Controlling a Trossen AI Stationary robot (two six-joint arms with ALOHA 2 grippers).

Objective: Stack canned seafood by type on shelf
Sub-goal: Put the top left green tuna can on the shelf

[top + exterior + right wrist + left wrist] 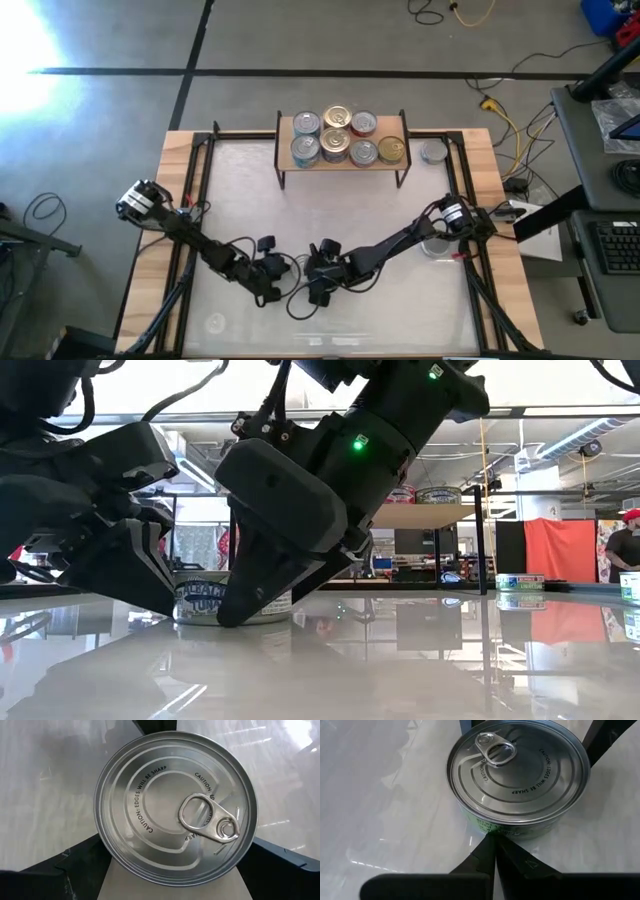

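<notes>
A silver-topped tin (517,770) with a pull tab and a green-and-blue label (205,600) stands upright on the white tabletop near its middle. My left gripper (493,836) is shut, with its tips against the tin's side. My right gripper (316,284) comes from the other side, open. Its two fingers (75,865) stand on either side of the tin (175,810). The shelf (392,127) at the table's far edge carries several tins, some silver-topped and some gold-topped. My left gripper's shut fingertips meet the tin's side wall (492,830) near its base. They slant down from the table's left. The tin stands upright on the table. My right gripper's fingers flank the tin, but I cannot tell whether they touch it.
One loose tin (433,152) sits on the table right of the shelf. Another (437,246) sits under my right arm. The low view shows a tin (520,582) at the right. A person (628,545) stands in the room beyond the table.
</notes>
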